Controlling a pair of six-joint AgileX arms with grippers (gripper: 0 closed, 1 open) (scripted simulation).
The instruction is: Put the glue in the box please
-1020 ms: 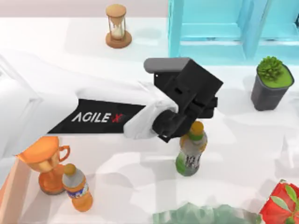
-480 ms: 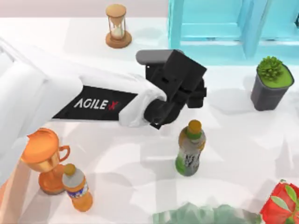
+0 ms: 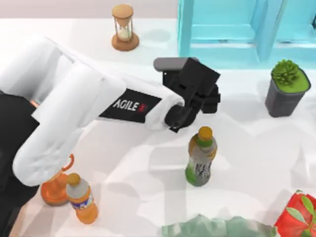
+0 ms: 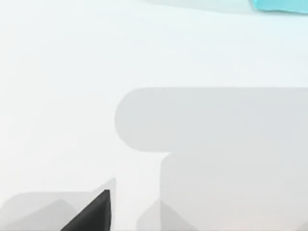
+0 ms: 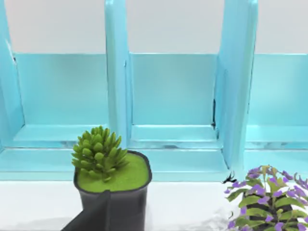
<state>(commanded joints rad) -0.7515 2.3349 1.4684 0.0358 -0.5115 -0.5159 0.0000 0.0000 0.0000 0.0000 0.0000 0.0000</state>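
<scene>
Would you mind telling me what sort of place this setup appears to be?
Probably a rendered tabletop test scene, not a real room: a flat white table holds unrelated props, such as an hourglass, a potted succulent and a light blue cabinet frame.

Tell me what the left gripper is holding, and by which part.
Nothing that shows: the left gripper hangs over bare table beside the green-and-grey bottle, apart from it.

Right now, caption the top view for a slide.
Left gripper hovers over white table behind green-and-grey bottle with orange cap.
</scene>
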